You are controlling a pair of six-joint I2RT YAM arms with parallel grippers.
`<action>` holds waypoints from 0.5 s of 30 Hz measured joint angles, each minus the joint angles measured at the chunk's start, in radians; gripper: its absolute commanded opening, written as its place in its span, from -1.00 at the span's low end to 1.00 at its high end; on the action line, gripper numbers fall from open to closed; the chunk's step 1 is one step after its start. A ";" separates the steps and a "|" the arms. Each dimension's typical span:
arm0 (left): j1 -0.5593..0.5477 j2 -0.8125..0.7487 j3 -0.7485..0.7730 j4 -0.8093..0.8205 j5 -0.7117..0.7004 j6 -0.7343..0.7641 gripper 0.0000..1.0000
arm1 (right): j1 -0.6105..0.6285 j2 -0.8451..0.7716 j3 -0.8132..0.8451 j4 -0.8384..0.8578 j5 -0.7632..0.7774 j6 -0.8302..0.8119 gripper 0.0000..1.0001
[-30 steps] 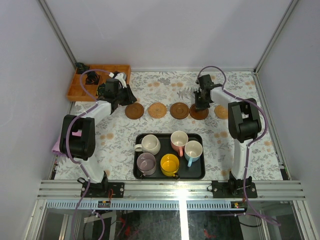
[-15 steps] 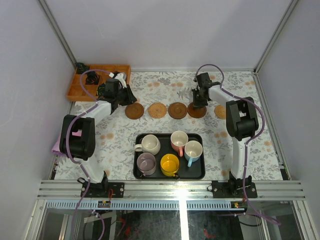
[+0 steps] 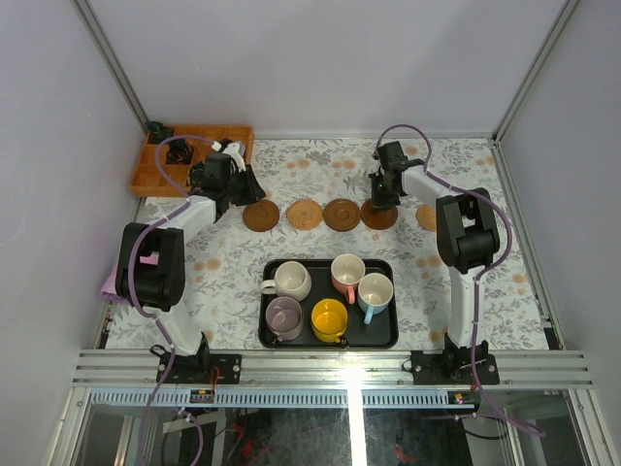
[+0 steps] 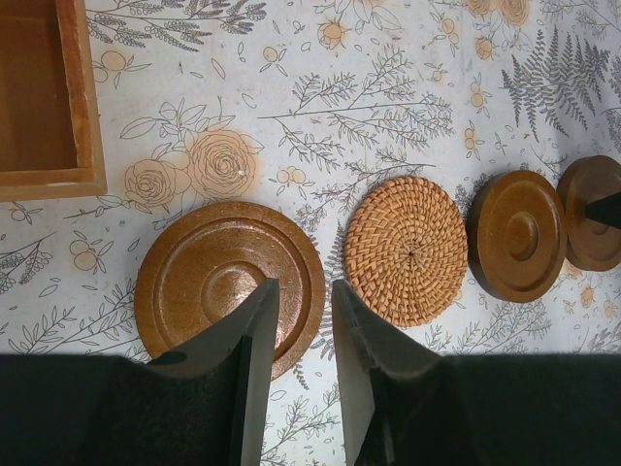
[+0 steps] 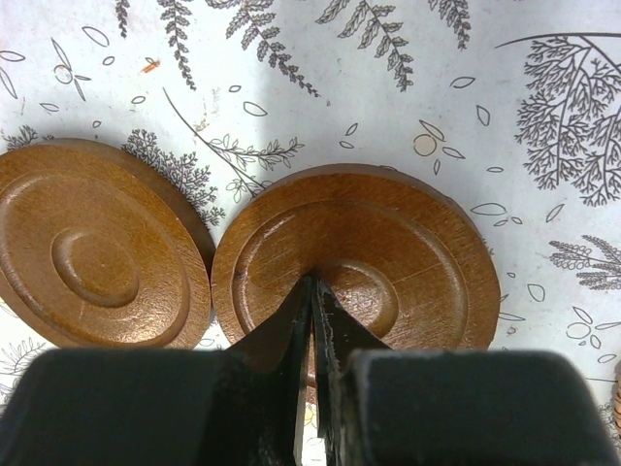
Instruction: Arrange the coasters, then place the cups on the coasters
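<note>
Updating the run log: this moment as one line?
phase: arranging coasters | right gripper: shut, tips on dark coaster | left gripper: open above leftmost coaster | cups: five in tray

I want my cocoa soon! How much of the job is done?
Less than half done: five coasters lie in a row. In hand: the shut right tool has its tips on the fourth coaster, perhaps to nudge it; the left tool hovers, slightly open, over the leftmost coaster. Left: all five cups sit in the tray; none is on a coaster.
</note>
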 measured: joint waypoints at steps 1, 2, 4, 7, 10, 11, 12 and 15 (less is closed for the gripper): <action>0.000 0.000 0.000 0.000 0.000 0.000 -0.43 | 0.000 0.000 -0.002 0.001 0.004 0.004 -0.86; 0.000 0.000 0.000 0.000 0.000 0.000 -0.43 | 0.001 -0.001 -0.003 0.002 0.010 0.008 -0.86; 0.000 0.000 0.000 0.000 0.003 0.000 -0.43 | 0.003 -0.006 -0.014 0.011 0.022 0.017 -0.86; 0.000 0.000 0.000 0.002 0.012 0.000 -0.43 | 0.005 -0.017 -0.031 0.022 0.040 0.029 -0.87; 0.000 0.000 0.000 0.004 0.024 0.000 -0.42 | 0.007 -0.023 -0.040 0.030 0.054 0.039 -0.87; 0.000 0.000 0.000 0.005 0.027 0.000 -0.42 | 0.008 -0.023 -0.041 0.030 0.061 0.041 -0.87; 0.000 0.000 0.000 0.005 0.032 0.000 -0.42 | 0.008 -0.024 -0.041 0.029 0.069 0.044 -0.87; 0.000 0.000 0.000 0.013 0.047 0.000 -0.42 | 0.008 -0.024 -0.041 0.029 0.087 0.052 -0.87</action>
